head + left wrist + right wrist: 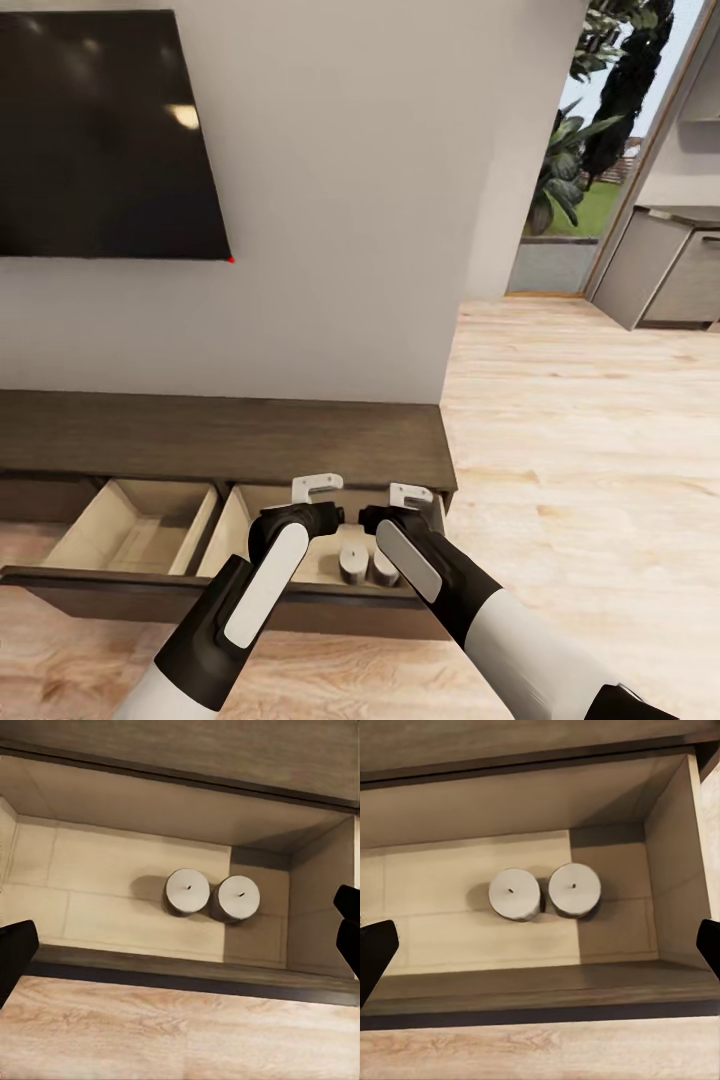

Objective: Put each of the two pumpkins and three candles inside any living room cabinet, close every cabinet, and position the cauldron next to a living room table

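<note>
Left end effector (318, 487): hangs over the open right-hand drawer, fingers spread wide, nothing between them; dark fingertips (13, 954) sit at the far edges of the left wrist view.
Right end effector (410, 494): just beside the left one over the same drawer, also wide and empty.
Drawer front (150, 590): nearest part of the cabinet (220, 435), pulled out toward the robot; both compartments stand open.
Candles (368, 566): two upright, touching or nearly so, on the pale floor of the right compartment, toward its right wall.
Left compartment (135, 525): looks empty as far as visible.
Risk 1: a hard push on the front could tip or roll the candles; both are free-standing.
Risk 2: both arms crowd one drawer; a careless withdrawal may knock forearm against forearm or the cabinet top.
Risk 3: the drawer left open, which the task forbids at its end.
Hidden: the forearms cover part of the right compartment, so a third candle there cannot be ruled out.
Cut off: the cabinet's left end runs out of the head view.
TV (100, 135): on the wall above, dark.
</note>
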Tool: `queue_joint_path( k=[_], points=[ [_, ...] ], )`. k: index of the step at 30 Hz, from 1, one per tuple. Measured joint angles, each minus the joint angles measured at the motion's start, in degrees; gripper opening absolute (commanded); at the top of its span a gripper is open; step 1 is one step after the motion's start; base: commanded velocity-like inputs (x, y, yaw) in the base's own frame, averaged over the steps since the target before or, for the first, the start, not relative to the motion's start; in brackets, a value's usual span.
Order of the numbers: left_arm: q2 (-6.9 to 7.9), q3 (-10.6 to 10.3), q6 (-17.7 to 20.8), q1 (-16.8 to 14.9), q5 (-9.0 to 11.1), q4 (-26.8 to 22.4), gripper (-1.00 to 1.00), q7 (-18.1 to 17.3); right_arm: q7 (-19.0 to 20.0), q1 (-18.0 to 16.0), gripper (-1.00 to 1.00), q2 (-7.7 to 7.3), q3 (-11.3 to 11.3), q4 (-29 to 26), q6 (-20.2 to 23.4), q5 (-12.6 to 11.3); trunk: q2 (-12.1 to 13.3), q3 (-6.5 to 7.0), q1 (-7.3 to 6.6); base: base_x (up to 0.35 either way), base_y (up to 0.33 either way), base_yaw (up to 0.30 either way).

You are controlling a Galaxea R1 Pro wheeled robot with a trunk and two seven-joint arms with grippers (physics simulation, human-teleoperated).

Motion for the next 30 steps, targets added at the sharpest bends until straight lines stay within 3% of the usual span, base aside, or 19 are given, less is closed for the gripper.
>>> queue_joint_path(
  k=[13,25,30],
  points=[
    [0.0,0.0,0.0,0.0,0.0,0.0,1.0,0.0,0.1,0.0,1.0,0.01,0.1,-0.1,-0.1,0.1,5.2,2.34,-2.83,-0.072,0.026,0.018],
    [0.0,0.0,0.0,0.0,0.0,0.0,1.0,0.0,0.1,0.0,1.0,0.0,0.2,0.0,-0.1,0.1,10.0,4.49,-5.46,-0.281,0.128,0.164],
    [0.01,0.0,0.0,0.0,0.0,0.0,1.0,0.0,0.1,0.0,1.0,0.01,0.1,0.0,-0.1,0.1,12.0,5.39,-6.59,-0.086,0.036,0.238]
  ],
)
